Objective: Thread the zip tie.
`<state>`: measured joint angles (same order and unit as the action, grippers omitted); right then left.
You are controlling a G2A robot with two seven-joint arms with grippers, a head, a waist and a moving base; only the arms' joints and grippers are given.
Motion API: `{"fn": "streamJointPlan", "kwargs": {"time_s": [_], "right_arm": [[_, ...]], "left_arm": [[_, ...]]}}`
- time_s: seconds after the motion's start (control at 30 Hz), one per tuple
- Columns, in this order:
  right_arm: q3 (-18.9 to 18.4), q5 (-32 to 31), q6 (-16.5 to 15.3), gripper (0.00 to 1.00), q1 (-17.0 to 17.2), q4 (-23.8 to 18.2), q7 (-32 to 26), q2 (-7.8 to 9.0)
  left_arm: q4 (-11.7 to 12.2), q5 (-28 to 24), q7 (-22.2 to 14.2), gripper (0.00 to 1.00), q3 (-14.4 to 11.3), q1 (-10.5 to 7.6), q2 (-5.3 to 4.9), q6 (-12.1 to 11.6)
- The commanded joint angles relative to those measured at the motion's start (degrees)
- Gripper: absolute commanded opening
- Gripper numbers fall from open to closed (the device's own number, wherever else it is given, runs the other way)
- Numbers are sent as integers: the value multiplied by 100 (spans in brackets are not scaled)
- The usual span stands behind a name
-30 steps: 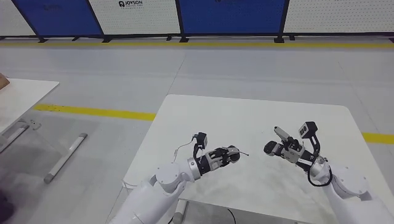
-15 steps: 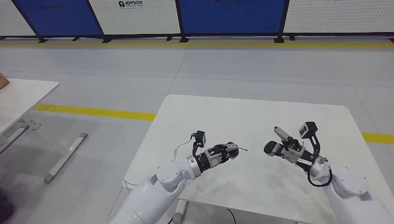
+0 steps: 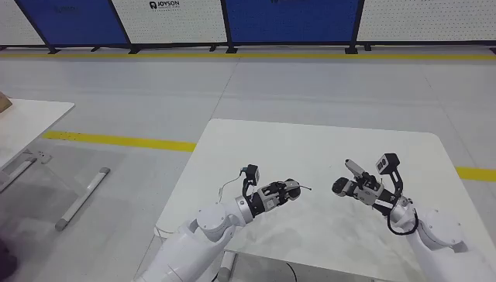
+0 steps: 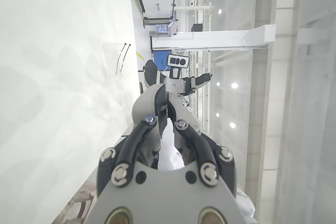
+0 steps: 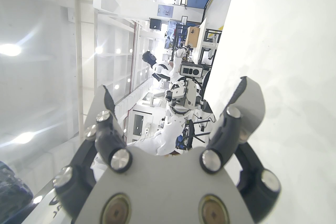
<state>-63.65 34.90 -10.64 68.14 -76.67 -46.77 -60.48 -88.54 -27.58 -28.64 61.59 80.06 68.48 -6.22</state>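
Observation:
A thin black zip tie (image 3: 304, 188) sticks out toward the right from my left gripper (image 3: 293, 189), which is shut on it above the white table (image 3: 325, 139). In the left wrist view its fingers (image 4: 160, 104) are pressed together. A short gap away, my right gripper (image 3: 343, 183) faces it, open and holding nothing. The right wrist view shows the right gripper (image 5: 176, 96) spread wide, with the left gripper (image 5: 182, 101) straight ahead. In the left wrist view the right gripper (image 4: 179, 78) is farther off, its jaws apart.
A clear bag with two more black zip ties (image 4: 122, 59) lies flat on the table beyond the grippers. The table's front edge runs close under both arms. A second white table (image 3: 27, 123) stands far to the left.
My left gripper with the zip tie has shifted slightly away from the table's front edge. The right arm has stayed put.

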Motion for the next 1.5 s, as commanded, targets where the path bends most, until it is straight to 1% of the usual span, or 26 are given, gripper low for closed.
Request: {"fn": "streamJointPlan", "kwargs": {"time_s": [0.0,0.07,0.13,0.2,0.27,0.33,0.37,0.4,0.43,0.83,0.9,0.97,1.0,1.03,1.1,1.13,1.2,1.27,1.33,1.4,1.47], "right_arm": [[-38,-311,109,100,-55,26,-159,29],[-83,-806,195,100,-120,15,-282,75],[-175,-1237,239,100,-135,-94,-411,129],[-292,-1503,351,100,-164,-231,-717,188],[-479,-1775,545,100,-209,-398,-923,257],[-597,-1969,662,100,-207,-633,-1179,311],[-666,-2121,819,100,-251,-722,-1435,350],[-728,-2190,946,100,-288,-770,-1480,370],[-742,-2209,980,100,-297,-789,-1483,374],[-745,-2209,976,100,-288,-791,-1453,374],[-857,-2421,901,100,-255,-867,-1278,401],[-1060,-2620,932,100,-219,-1036,-1410,463],[-1178,-2788,976,100,-210,-1125,-1438,498],[-1288,-2997,1088,100,-176,-1271,-1497,537],[-1388,-3256,1247,100,-188,-1487,-1758,590],[-1394,-3435,1366,100,-264,-1538,-2067,622],[-1332,-3747,1613,100,-456,-1512,-2241,643],[-1075,-4062,1777,100,-747,-1410,-2504,636],[-777,-4318,1862,100,-1005,-1231,-2670,608],[-520,-4524,2066,100,-1253,-995,-2575,562],[-520,-4524,2066,100,-1253,-995,-2575,562]], "left_arm": [[0,0,0,0,0,0,0,0],[0,0,0,0,0,0,0,0],[0,0,0,0,0,0,0,0],[0,0,0,0,0,0,0,0],[0,0,0,0,0,0,0,0],[0,0,0,0,0,0,0,0],[0,0,0,0,0,0,0,0],[0,0,0,0,0,0,0,0],[0,0,0,0,0,0,0,0],[0,0,0,0,0,0,0,0],[0,0,0,0,0,0,0,0],[0,0,0,0,0,0,0,0],[0,0,0,0,0,0,0,0],[0,0,0,0,0,0,0,0],[0,0,0,0,0,0,0,0],[0,0,0,0,0,0,0,0],[0,0,0,0,0,0,0,0],[0,0,0,0,0,0,0,0],[0,0,0,0,0,0,0,0],[0,0,0,0,0,0,0,0],[0,0,0,0,0,0,0,0]]}}
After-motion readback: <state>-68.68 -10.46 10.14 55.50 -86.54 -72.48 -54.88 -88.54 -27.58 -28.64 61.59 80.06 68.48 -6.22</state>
